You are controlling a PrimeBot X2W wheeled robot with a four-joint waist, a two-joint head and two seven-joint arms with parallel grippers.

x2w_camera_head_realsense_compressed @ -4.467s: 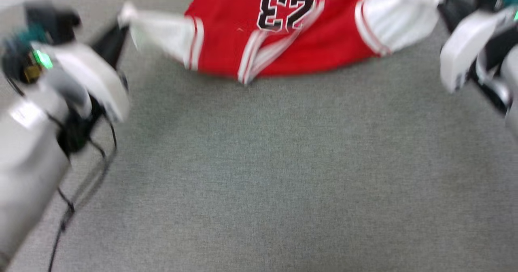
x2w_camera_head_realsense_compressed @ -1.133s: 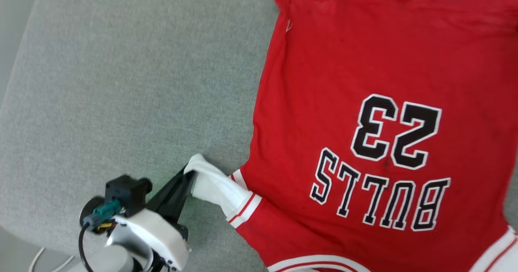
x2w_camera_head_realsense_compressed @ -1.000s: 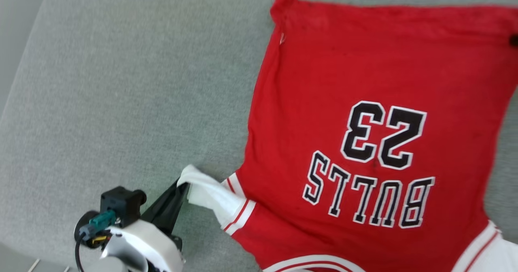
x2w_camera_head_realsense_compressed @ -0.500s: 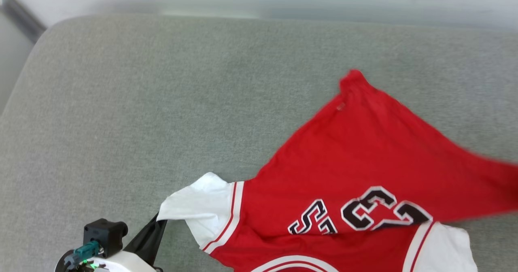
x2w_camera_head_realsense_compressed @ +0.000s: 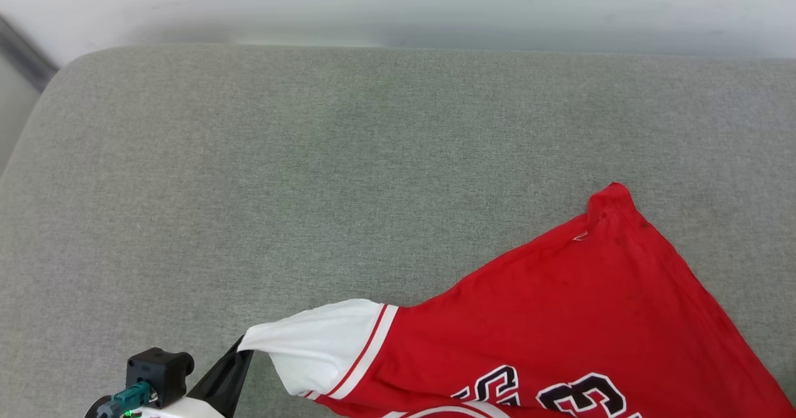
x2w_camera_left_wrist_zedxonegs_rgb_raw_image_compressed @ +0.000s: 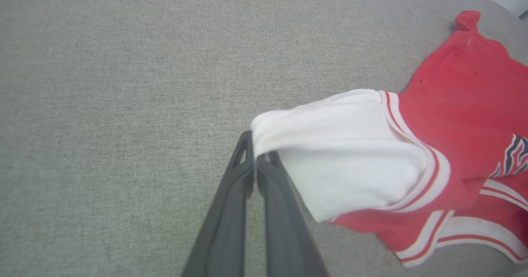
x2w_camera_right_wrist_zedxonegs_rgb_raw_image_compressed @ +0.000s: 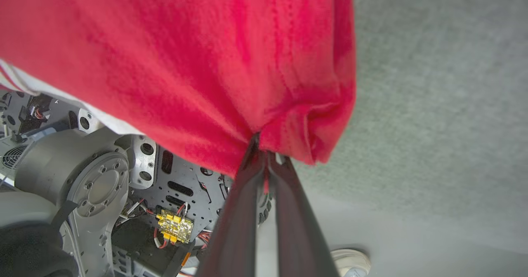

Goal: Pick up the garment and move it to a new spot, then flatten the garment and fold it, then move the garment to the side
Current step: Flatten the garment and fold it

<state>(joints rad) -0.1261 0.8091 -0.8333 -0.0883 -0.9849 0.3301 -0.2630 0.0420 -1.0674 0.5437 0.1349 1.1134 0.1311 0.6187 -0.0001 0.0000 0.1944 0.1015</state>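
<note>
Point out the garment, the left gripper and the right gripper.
garment [x2w_camera_head_realsense_compressed: 559, 318], head view, red body panel.
left gripper [x2w_camera_left_wrist_zedxonegs_rgb_raw_image_compressed: 255, 155], left wrist view, between its closed fingertips.
right gripper [x2w_camera_right_wrist_zedxonegs_rgb_raw_image_compressed: 264, 151], right wrist view, between its closed fingertips.

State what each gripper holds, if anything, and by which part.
The left gripper pinches the garment by the edge of its white sleeve; the right gripper pinches a bunched fold of its red cloth.

The garment [x2w_camera_head_realsense_compressed: 559, 318] is bright red, its short sleeve [x2w_camera_head_realsense_compressed: 311, 349] white with red-and-white stripes at the seam. Its numbers [x2w_camera_head_realsense_compressed: 584, 397] are black with white outline. The fabric surface [x2w_camera_head_realsense_compressed: 249, 175] is plain grey; the left gripper [x2w_camera_left_wrist_zedxonegs_rgb_raw_image_compressed: 255, 153] and the right gripper [x2w_camera_right_wrist_zedxonegs_rgb_raw_image_compressed: 264, 151] are dark grey.
</note>
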